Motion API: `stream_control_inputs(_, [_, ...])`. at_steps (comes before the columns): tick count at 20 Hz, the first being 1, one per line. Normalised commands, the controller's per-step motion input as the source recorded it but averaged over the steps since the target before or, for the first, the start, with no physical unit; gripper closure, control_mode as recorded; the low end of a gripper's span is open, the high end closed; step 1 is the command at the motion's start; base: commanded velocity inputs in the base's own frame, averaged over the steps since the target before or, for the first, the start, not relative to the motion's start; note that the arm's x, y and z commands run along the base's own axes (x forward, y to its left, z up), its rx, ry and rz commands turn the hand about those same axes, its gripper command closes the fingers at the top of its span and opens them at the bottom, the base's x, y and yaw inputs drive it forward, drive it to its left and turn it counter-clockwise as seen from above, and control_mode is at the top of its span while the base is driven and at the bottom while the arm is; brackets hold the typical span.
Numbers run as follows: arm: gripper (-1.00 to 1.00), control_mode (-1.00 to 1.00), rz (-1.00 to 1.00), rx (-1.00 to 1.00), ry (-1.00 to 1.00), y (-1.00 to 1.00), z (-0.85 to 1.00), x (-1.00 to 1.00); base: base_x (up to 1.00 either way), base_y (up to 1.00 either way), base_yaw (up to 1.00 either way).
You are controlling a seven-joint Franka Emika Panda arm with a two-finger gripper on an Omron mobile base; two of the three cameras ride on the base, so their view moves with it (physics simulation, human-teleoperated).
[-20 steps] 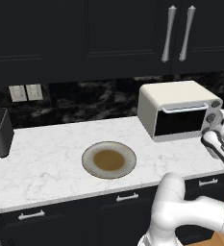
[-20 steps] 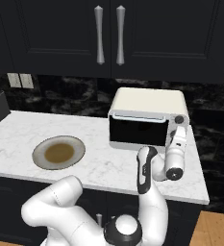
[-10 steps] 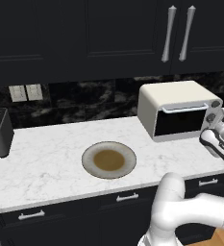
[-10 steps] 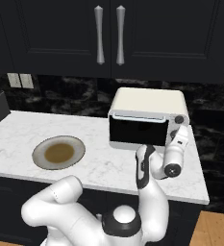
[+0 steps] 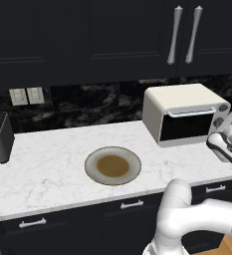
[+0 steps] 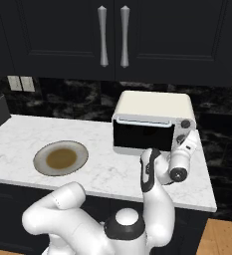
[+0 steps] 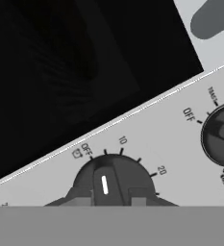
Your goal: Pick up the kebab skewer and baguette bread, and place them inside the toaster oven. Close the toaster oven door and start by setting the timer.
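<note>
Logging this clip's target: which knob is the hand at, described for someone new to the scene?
Find the cream toaster oven on the marble counter. Dark knobs sit right of its glass door. The hand's knob has OFF, 10 and 20 around it; its neighbour lacks such numbers.

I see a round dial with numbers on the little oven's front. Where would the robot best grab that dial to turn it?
Probably across the dial's round rim, coming straight at the toaster oven's front panel. The dial stands out from the panel as a low round knob with a white pointer mark, so two fingers pinching opposite sides can twist it. The gripper sits open right at it.
</note>
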Motion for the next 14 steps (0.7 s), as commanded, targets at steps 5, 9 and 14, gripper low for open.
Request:
stream_control_inputs(5, [1.0,-1.0,-0.04,0.24,0.02,0.03,0.0,-0.05,0.0,0.0,0.0])
stream_control_inputs(9, [1.0,-1.0,-0.08,0.28,0.03,0.04,0.0,-0.07,0.0,0.0,0.0])
stream_control_inputs(14, [1.0,-1.0,-0.1,0.3,0.06,0.04,0.0,-0.04,0.0,0.0,0.0])
